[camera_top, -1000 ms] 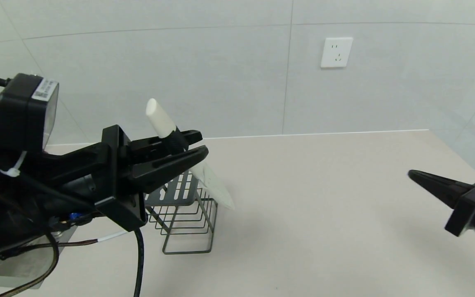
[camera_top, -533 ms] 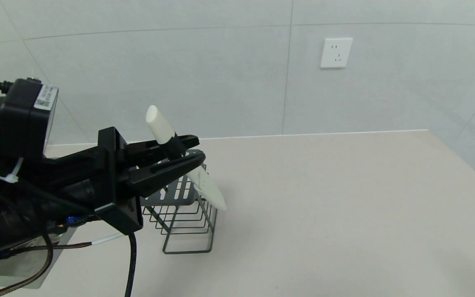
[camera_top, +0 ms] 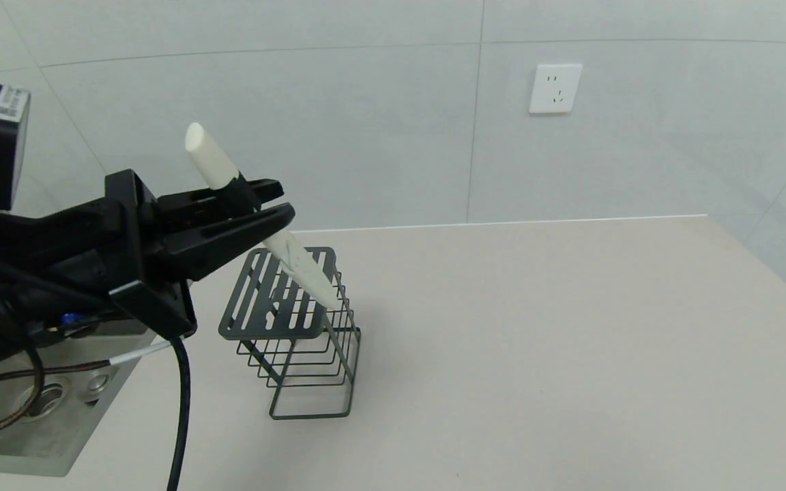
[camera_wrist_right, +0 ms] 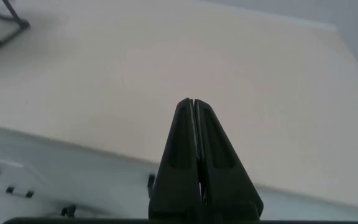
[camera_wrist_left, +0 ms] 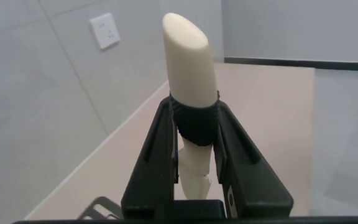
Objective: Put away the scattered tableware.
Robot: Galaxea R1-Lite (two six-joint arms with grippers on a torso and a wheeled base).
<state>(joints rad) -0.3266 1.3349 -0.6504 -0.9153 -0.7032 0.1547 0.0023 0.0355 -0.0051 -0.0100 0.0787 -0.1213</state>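
- Since a second ago, the left gripper (camera_top: 282,199) has lifted toward the head view's upper left, carrying the white knife (camera_top: 297,264), and the right gripper has left that view's right edge.
- The knife is tilted, handle toward the upper left, blade tip over the slotted top of the dark wire rack (camera_top: 256,310), left of centre; contact cannot be told.
- Left fingers pinch the knife's black collar.
- The right gripper (camera_wrist_right: 193,106) has its tips pressed together above the beige table (camera_top: 536,327).
- A wall socket (camera_top: 555,87) sits at upper right.
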